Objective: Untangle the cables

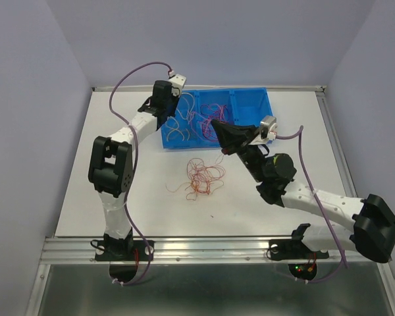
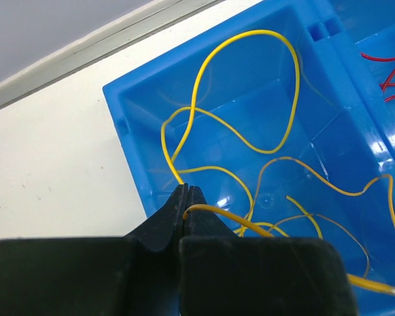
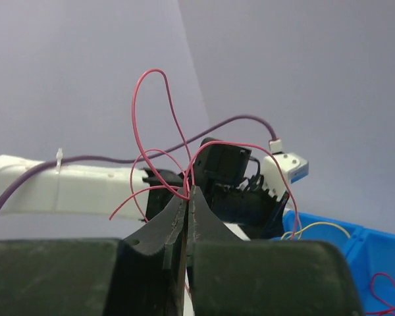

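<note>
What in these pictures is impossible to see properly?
Top view: strands in the tangled pile on the table are too thin to tell apart.
Left wrist view: red wires are cut by the right edge; the yellow wire runs out of sight behind the left pincer.
Right wrist view: pink-red loops vanish behind the right pincer.

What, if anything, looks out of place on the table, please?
A tangled clump of red and orange cables lies loose on the table, in front of the blue bin, while other cables sit inside its compartments.
</note>
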`<state>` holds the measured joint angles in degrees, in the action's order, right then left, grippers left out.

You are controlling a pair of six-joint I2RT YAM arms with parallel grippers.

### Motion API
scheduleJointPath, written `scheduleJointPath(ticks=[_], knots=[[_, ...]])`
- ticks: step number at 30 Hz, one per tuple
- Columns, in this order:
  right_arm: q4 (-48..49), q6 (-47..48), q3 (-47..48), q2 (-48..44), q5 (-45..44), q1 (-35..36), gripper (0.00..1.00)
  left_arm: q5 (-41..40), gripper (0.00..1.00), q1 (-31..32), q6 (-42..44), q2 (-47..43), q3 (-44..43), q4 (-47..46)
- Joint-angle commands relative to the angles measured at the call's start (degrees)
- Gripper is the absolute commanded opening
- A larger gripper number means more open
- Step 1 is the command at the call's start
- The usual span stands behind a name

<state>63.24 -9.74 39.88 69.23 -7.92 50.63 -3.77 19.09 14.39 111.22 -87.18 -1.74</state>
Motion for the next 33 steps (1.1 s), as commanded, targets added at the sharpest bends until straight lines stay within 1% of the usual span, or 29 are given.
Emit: scheduleJointPath(ticks=[1, 2, 3, 5, 7, 8, 10, 11, 12, 13, 14, 15, 17, 18, 21, 27, 31, 32, 33], knots=[[0.6, 6.7, 6.9, -1.6, -9.3, -0.1, 0.01, -5.7, 0.05, 1.5, 2.4, 0.8, -3.3, 1.6], [0.1, 8.1, 7.6, -1.6, -11.9, -0.1, 0.01, -8.1, 0.11, 1.6, 2.6, 0.8, -3.5, 1.4], [-0.7, 9.2, 8.4, -1.6, -13.9, -0.1, 0.0, -8.7, 0.14, 1.7, 2.8, 0.9, -3.5, 1.4], [-1.1, 16.0, 10.4, -1.4, -18.4, -0.4, 0.01, -9.8, 0.22, 2.0, 3.2, 1.1, -4.0, 1.3], [-1.2, 17.3, 12.1, -1.3, -19.3, -1.5, 0.01, -10.6, 0.24, 2.1, 3.4, 1.3, -4.4, 1.4], [-1.5, 17.6, 12.9, -1.2, -19.1, -2.3, 0.01, -10.9, 0.25, 2.1, 3.6, 1.3, -4.6, 1.4], [-5.4, 17.1, 15.1, -0.6, -18.6, -4.6, 0.01, -11.1, 0.26, 2.2, 3.9, 1.3, -4.8, 1.5], [-7.5, 16.4, 16.5, -0.1, -18.1, -5.6, 0.01, -11.0, 0.31, 2.2, 3.9, 1.3, -4.8, 1.6], [-11.0, 14.8, 19.0, 1.7, -16.4, -8.2, 0.01, -10.9, 0.33, 2.2, 4.0, 1.0, -4.8, 1.6], [-12.3, 14.1, 20.2, 2.7, -15.8, -9.4, 0.01, -10.6, 0.36, 2.2, 4.1, 0.8, -4.7, 1.6], [-13.2, 13.6, 21.2, 3.7, -15.5, -10.5, 0.0, -9.9, 0.47, 2.2, 4.1, 0.4, -4.3, 1.6], [-14.5, 12.7, 22.9, 5.9, -15.3, -13.0, 0.01, -9.6, 0.52, 2.2, 4.3, -0.6, -4.0, 1.6], [-15.9, 11.0, 24.4, 7.8, -14.3, -15.5, 0.01, -9.0, 0.58, 2.2, 4.2, -1.5, -3.4, 1.6], [-17.4, 8.1, 26.0, 9.2, -12.3, -18.3, 0.01, -8.9, 0.59, 2.3, 4.1, -2.3, -3.1, 1.6], [-19.2, 4.9, 27.6, 11.4, -9.7, -22.1, 0.0, -8.7, 0.59, 2.3, 3.7, -4.0, -2.3, 1.6], [-19.8, -0.1, 28.3, 16.2, -6.7, -26.6, 0.01, -5.5, 0.6, 2.4, 3.4, -10.6, 3.5, 0.4], [-19.7, -4.1, 27.8, 18.7, -5.1, -30.0, 0.01, -2.7, 0.63, 3.1, 3.9, -18.4, 8.0, 0.2], [-19.7, -4.3, 27.5, 19.4, -5.2, -30.2, 0.0, -2.6, 0.68, 3.9, 3.9, -19.8, 9.0, 0.2], [-19.6, -4.3, 27.3, 20.7, -6.2, -30.4, 0.01, -2.5, 0.69, 4.4, 4.2, -22.7, 11.3, -0.3]])
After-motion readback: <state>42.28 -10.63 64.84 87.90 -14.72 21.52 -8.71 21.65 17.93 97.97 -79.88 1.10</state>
